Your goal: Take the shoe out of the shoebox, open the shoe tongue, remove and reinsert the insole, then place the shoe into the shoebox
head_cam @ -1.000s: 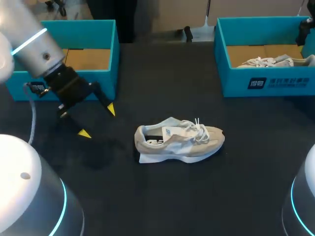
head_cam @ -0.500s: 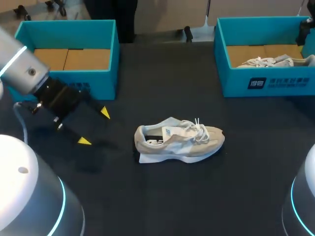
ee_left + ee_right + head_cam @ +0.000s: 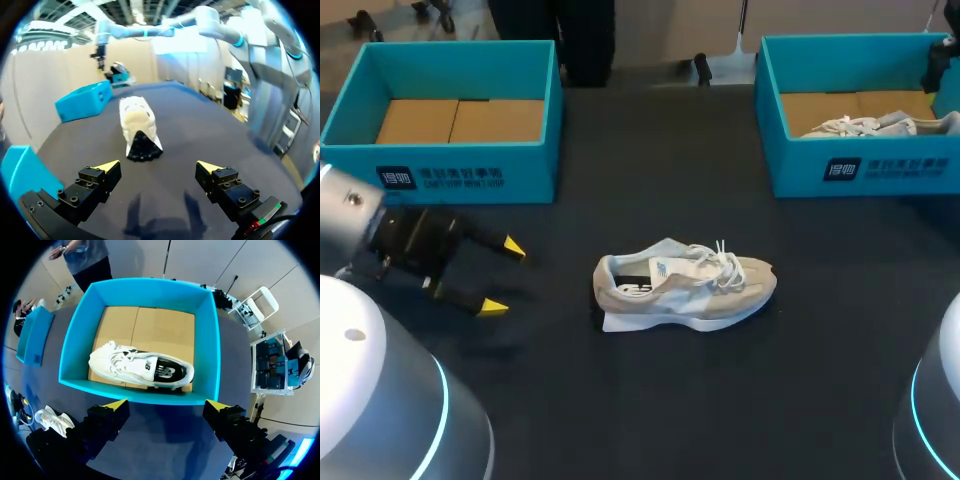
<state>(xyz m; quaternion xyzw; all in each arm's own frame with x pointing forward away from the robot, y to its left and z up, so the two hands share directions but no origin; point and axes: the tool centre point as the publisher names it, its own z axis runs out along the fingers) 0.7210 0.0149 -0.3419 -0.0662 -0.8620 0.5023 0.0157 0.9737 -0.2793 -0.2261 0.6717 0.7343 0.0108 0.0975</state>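
Observation:
A beige shoe (image 3: 685, 290) with white laces stands on its sole in the middle of the black table, toe to the right. My left gripper (image 3: 502, 277) hovers low to its left, open and empty. In the left wrist view the shoe (image 3: 139, 125) lies ahead of the left gripper (image 3: 157, 166), heel end nearest. My right gripper (image 3: 166, 405) stands open and empty above the near wall of the right blue shoebox (image 3: 215, 340). A second, white shoe (image 3: 142, 365) lies in that box.
An empty blue shoebox (image 3: 470, 165) with a cardboard floor stands at the back left, behind my left gripper. The right shoebox (image 3: 865, 170) stands at the back right with the other shoe (image 3: 880, 125) inside. Bare table surrounds the beige shoe.
My left arm has drawn back toward the near left and sunk lower, away from the left shoebox. Its fingers stayed open. The beige shoe has not moved.

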